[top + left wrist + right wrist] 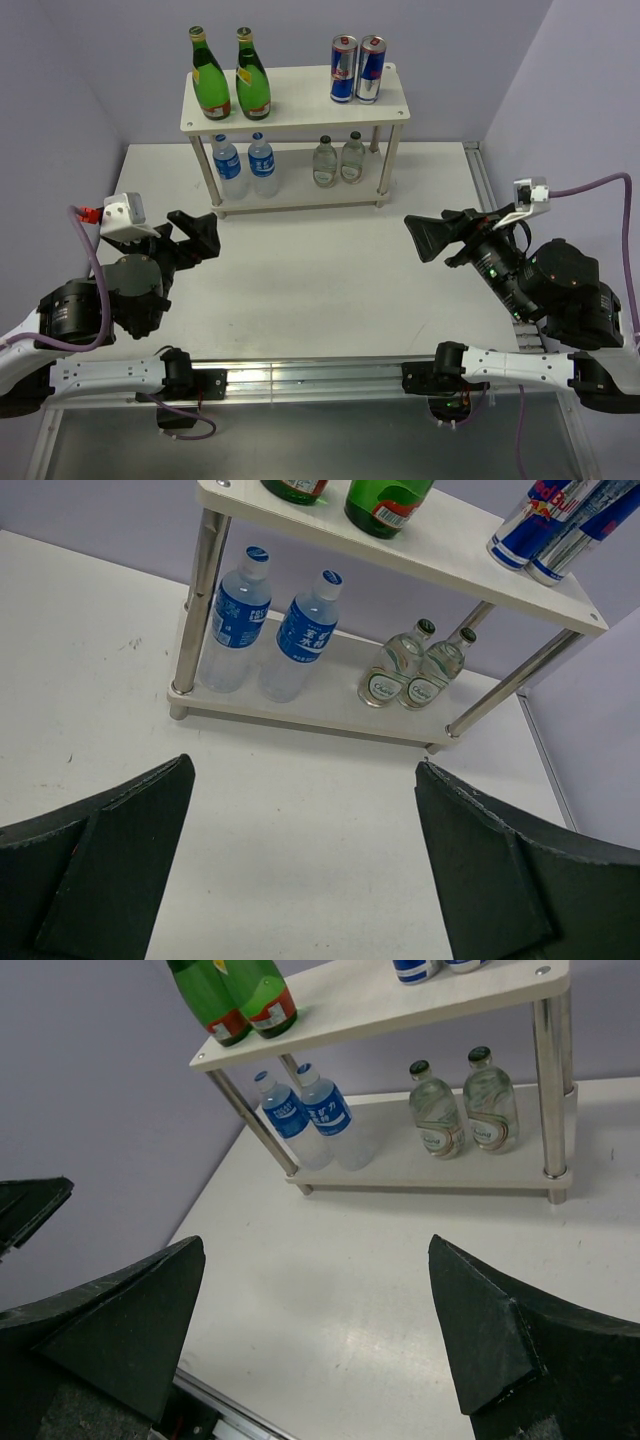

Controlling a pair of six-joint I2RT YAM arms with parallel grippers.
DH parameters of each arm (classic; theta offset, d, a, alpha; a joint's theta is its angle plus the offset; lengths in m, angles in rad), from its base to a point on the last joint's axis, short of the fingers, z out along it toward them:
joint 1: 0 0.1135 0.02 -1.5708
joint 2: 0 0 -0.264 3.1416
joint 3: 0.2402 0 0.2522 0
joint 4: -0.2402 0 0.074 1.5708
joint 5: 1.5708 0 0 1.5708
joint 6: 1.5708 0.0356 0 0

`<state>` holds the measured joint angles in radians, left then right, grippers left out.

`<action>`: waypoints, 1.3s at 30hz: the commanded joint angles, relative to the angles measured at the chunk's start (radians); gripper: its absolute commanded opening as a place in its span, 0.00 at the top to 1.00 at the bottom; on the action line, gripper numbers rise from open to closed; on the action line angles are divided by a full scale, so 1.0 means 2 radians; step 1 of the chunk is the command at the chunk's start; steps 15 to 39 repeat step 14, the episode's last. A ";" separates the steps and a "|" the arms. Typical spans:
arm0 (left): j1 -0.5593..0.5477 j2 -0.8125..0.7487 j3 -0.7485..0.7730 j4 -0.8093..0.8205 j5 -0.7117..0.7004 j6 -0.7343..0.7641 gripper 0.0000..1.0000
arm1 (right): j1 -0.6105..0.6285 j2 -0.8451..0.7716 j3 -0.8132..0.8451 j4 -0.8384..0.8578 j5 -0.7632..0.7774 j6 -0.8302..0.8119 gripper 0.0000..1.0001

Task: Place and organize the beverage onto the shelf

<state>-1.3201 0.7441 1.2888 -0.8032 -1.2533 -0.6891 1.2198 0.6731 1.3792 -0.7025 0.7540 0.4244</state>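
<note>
From above, the shelf (295, 113) stands at the far side of the worktop (320, 290). On its upper board, 2 green bottles (210, 85) stand upright at the left end and 2 cans (357, 70) at the right end. On its lower board, 2 blue-labelled bottles (245, 165) stand under the green pair, and 2 pale clear bottles (338, 160) stand just beside each other toward the right end. The left claw (198, 235) hangs in front of the shelf's left end, well apart from it, and the right claw (428, 238) in front of its right end, also well apart. In the left wrist view, the left claw is spread wide and holds nothing, with bare worktop between its 2 sides and the shelf beyond, all 4 lower-board bottles upright. In the right wrist view, the right claw is likewise wide and empty, and the shelf lies beyond it, the pale pair nearest the right leg.
</note>
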 commanded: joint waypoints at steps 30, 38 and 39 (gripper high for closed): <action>-0.003 0.006 -0.006 0.024 -0.005 0.024 0.01 | 0.001 -0.003 -0.014 0.020 -0.003 -0.031 0.00; -0.003 0.006 -0.006 0.024 -0.005 0.024 0.01 | 0.001 -0.003 -0.014 0.020 -0.003 -0.031 0.00; -0.003 0.006 -0.006 0.024 -0.005 0.024 0.01 | 0.001 -0.003 -0.014 0.020 -0.003 -0.031 0.00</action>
